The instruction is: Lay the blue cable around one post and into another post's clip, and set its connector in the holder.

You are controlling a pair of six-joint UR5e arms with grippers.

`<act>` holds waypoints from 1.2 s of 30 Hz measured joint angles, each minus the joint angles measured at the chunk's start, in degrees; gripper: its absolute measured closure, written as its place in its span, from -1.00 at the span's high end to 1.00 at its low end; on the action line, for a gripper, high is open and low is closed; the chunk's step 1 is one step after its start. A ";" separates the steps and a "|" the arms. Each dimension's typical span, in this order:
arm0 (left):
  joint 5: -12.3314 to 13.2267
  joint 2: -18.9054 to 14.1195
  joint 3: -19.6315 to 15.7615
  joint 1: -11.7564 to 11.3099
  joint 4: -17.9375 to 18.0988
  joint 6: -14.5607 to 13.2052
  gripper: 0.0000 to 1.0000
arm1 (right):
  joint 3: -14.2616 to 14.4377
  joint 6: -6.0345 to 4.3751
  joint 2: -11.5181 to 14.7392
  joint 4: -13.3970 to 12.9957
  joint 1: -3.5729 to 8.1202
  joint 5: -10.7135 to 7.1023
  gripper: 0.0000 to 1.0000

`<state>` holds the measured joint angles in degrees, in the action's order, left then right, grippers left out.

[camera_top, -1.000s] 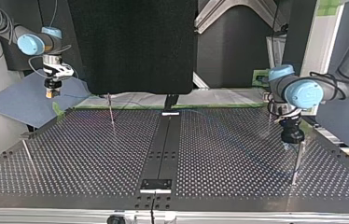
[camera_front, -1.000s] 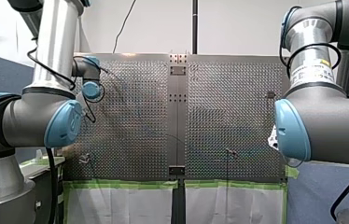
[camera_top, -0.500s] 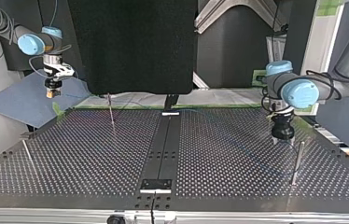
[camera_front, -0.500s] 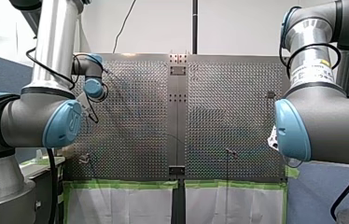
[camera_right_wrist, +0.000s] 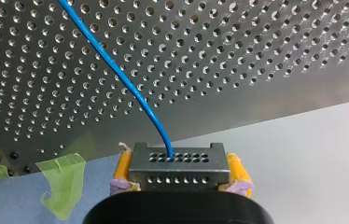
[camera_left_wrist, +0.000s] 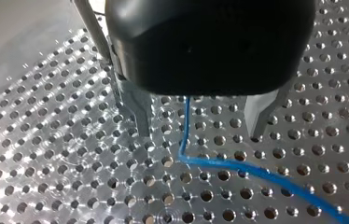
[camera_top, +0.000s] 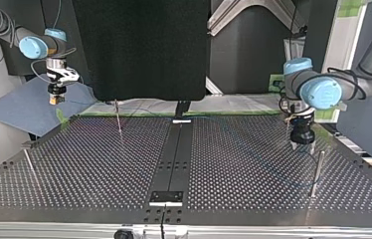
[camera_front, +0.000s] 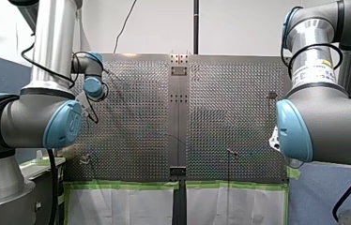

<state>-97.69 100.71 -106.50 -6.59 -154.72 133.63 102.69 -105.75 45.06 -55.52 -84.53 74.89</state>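
the blue cable point(camera_right_wrist: 116, 74), thin and glossy, leaves a grey rectangular connector point(camera_right_wrist: 178, 158) drilled with rows of small holes, which is clamped between the yellow pads point(camera_right_wrist: 123, 167) of my right end effector point(camera_right_wrist: 179, 171) just beyond the counter's edge. it crosses the perforated metal counter point(camera_left_wrist: 60, 154) and bends sharply between the metal fingers point(camera_left_wrist: 137, 109) of my left end effector point(camera_left_wrist: 199, 119), which are spread wide and clear of it.
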 joint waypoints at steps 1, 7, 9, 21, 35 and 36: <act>0.00 -0.24 -0.16 0.00 -0.01 -0.04 0.98 | -0.01 0.00 0.00 0.01 0.01 0.00 -1.00; 0.16 -2.63 -1.66 0.16 0.04 -0.52 0.98 | 0.00 0.00 0.00 0.04 0.01 0.00 -1.00; 0.26 -3.69 -2.37 0.31 0.00 -1.03 0.98 | -0.01 -0.01 0.00 0.08 -0.01 0.00 -1.00; -1.36 -10.11 -8.17 0.00 0.98 -2.17 0.98 | 0.01 -0.67 -0.04 -0.10 0.08 -0.11 -1.00; -9.08 -18.49 -8.10 -0.81 -6.30 -9.16 0.98 | -0.02 -0.81 -0.10 -0.35 -0.19 -0.60 -1.00; -9.35 -19.04 -7.57 -0.87 -6.87 -9.71 0.98 | -0.02 -0.77 -0.10 -0.34 -0.22 -0.61 -1.00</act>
<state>-107.04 81.67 -114.08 -7.46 -161.59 123.92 102.67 -106.51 44.96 -55.85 -84.76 74.28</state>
